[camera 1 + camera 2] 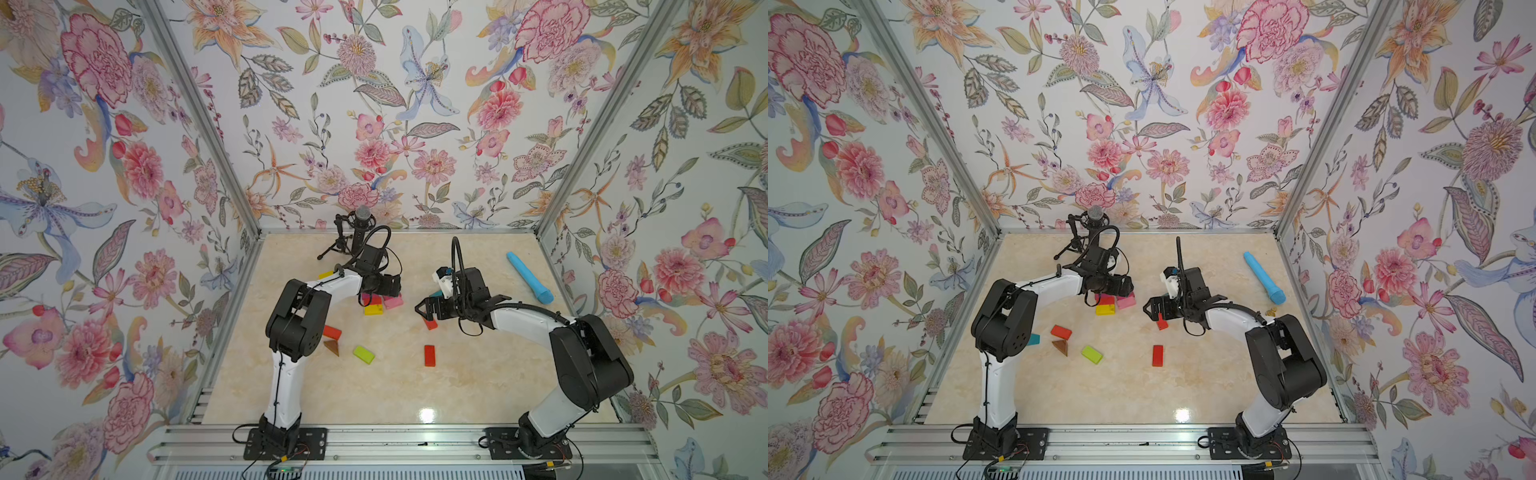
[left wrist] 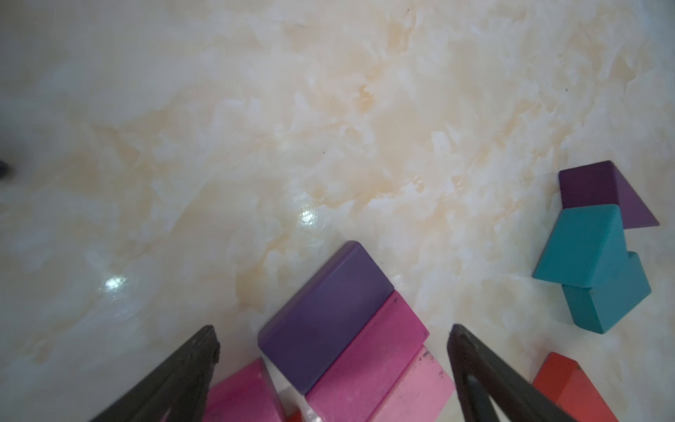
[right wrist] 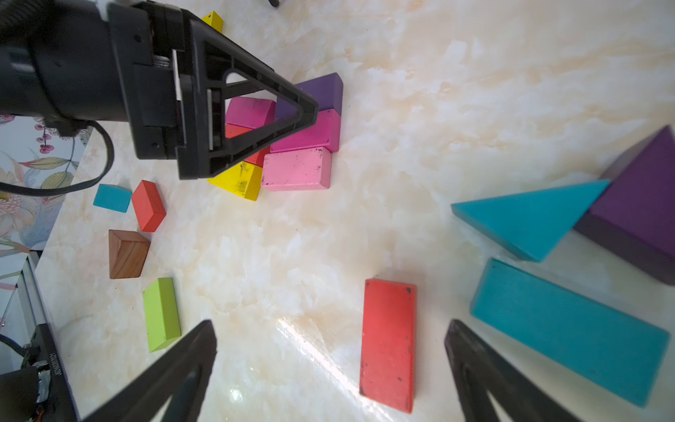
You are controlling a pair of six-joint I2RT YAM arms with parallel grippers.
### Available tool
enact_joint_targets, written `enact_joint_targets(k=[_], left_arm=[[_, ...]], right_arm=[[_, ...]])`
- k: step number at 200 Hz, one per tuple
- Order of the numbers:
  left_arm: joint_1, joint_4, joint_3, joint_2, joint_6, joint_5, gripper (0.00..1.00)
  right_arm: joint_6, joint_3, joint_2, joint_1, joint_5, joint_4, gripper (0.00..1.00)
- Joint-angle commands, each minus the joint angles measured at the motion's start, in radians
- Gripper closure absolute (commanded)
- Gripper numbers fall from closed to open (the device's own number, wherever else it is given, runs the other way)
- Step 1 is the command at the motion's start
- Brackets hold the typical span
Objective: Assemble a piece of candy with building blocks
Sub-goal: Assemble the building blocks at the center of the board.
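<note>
Built so far: brick cluster [image 3: 303, 142] — purple, magenta, pink, yellow, red — packed on the bench [image 1: 374, 395].
Remaining: teal triangle [image 3: 531, 219], purple triangle [image 3: 643, 204] lie apart; wrapper ends probably unplaced.
Left hand [image 2: 332, 332]: open above cluster, empty.
Right hand [image 3: 330, 325]: open, empty.
</note>
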Motion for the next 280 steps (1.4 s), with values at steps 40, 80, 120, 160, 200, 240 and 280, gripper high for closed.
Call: enact_joint_targets(k=[40, 80, 120, 160, 200, 240, 280], left_arm=[[0.038, 0.462, -0.402, -0.244, -0.340, -0.117, 0.01], [0.027, 0.805, -0.653, -0.308, -0.567, -0.234, 0.01], [-0.028, 0.994, -0.775, -0.305, -0.722, -0.401, 0.01], [-0.078, 1.106, -0.835, -0.262, -0.845, -0.516, 0.01], [-0.115, 1.093, -0.849, -0.244, -0.942, -0.624, 0.01], [-0.132, 1.001, -0.800, -0.232, -0.994, -0.687, 0.01], [-0.133, 0.956, -0.720, -0.194, -0.997, -0.682, 0.01]], right_arm=[[-0.036, -0.003, -0.026, -0.023, -0.016, -0.006, 0.00], [-0.054, 0.000, -0.045, -0.039, -0.044, -0.027, 0.00], [-0.038, -0.011, -0.067, -0.035, -0.062, -0.007, 0.00], [-0.034, -0.012, -0.070, -0.035, -0.069, -0.002, 0.00], [-0.029, -0.014, -0.067, -0.035, -0.079, 0.004, 0.00], [-0.021, -0.022, -0.071, -0.036, -0.089, 0.016, 0.00], [-0.010, -0.037, -0.075, -0.040, -0.101, 0.035, 0.00]])
